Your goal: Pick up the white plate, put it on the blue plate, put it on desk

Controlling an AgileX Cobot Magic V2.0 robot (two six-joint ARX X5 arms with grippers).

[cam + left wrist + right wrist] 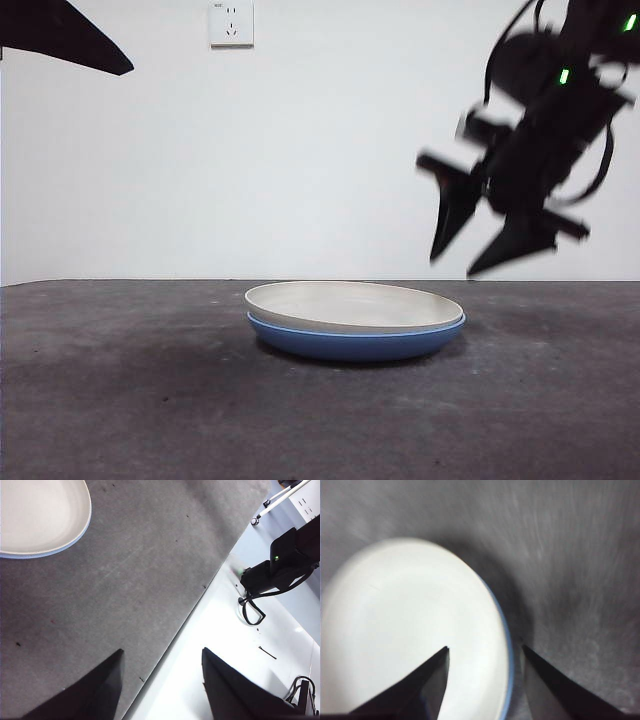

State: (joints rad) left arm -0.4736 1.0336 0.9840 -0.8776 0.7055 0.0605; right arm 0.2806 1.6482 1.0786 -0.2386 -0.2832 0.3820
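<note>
Two plates are sitting stacked near the middle of the table (120, 400): the white plate (350, 305) is nesting inside the blue plate (355, 340), whose glossy rim is showing as a thin blue line below the cream edge. So the stacking step looks done, judging by how they are lying.

The right hand (480, 250) is hanging in the air above and to the right of the stack, blurred, with its jaws spread apart and gripping nothing. Its wrist view is looking down between the jaws at the right edge of the white plate (410, 640) and the blue rim (507, 645) beside it, not touching either.

The left hand (160, 680) is waiting high at the left, well apart from the plates, its jaws also standing open and empty over the table's edge.

What seems left is the last part of the task, setting the plate down on the table, if that means lifting the stack or the white plate again; neither plate is being held now.
</note>
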